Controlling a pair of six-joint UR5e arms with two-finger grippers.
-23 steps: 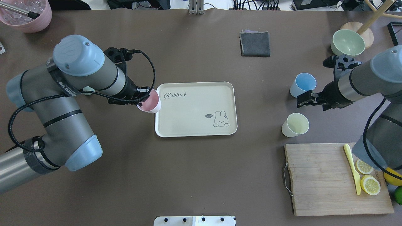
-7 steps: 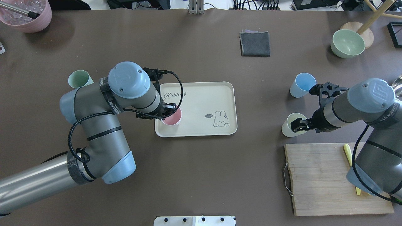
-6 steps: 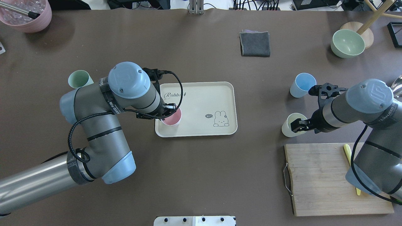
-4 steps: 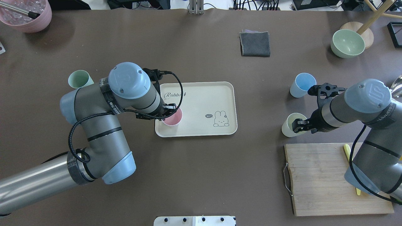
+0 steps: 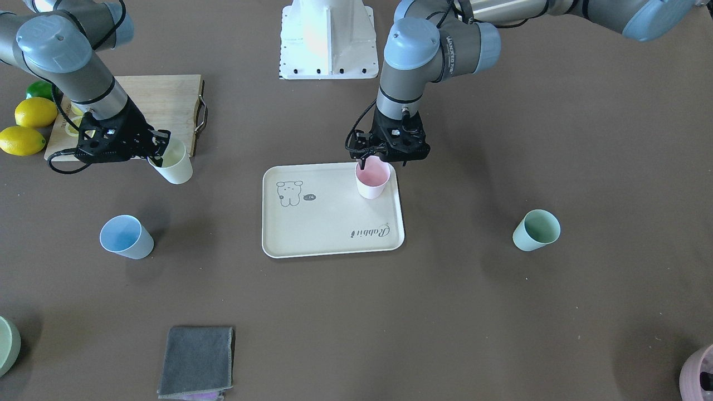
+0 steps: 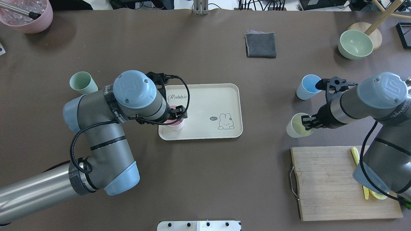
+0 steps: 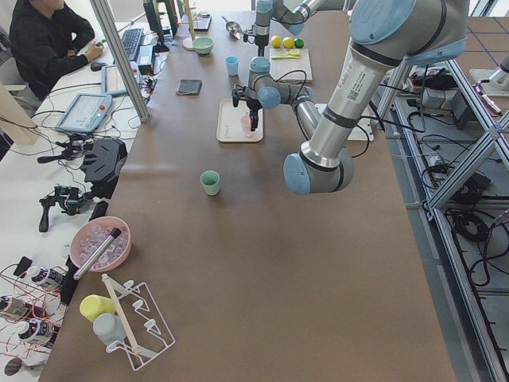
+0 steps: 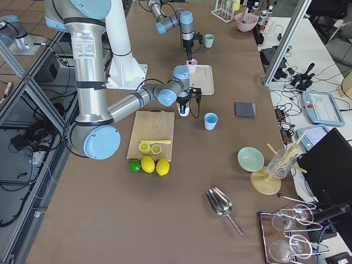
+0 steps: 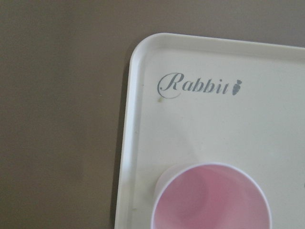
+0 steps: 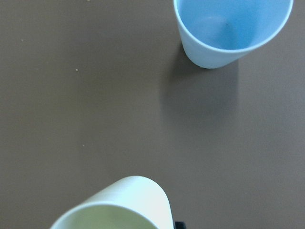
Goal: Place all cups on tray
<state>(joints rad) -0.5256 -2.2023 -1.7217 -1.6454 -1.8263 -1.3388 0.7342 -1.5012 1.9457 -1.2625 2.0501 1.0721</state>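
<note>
The mint green cup (image 6: pixel 83 81) stood upright on the table at the far left of the overhead view. It was well apart from the tray's left end and on the left arm's side. The left gripper (image 6: pixel 178 115) hung right over the pink cup (image 5: pixel 372 179), which stood upright inside the near-left corner of the tray (image 6: pixel 205 96), close to the rim. Its jaws were open, not tight on the cup's rim. The wrist hid them from above, and the wrist camera showed only the cup's mouth below.

The tray lay with its long axis running left to right, and its right half showed only the rabbit drawing. Across a stretch of table to the right, the right gripper (image 6: pixel 307 122) was clamped on the rim of the pale yellow cup (image 6: pixel 294 129). One finger was inside the mouth, and the cup leaned as if lifted.

From that claw the tray lay straight toward the robot's left, with its short end facing the claw, so the carry would likely be a plain sideways one. The light blue cup (image 6: pixel 309 86) stood just beyond, also nearer the right arm.
</note>
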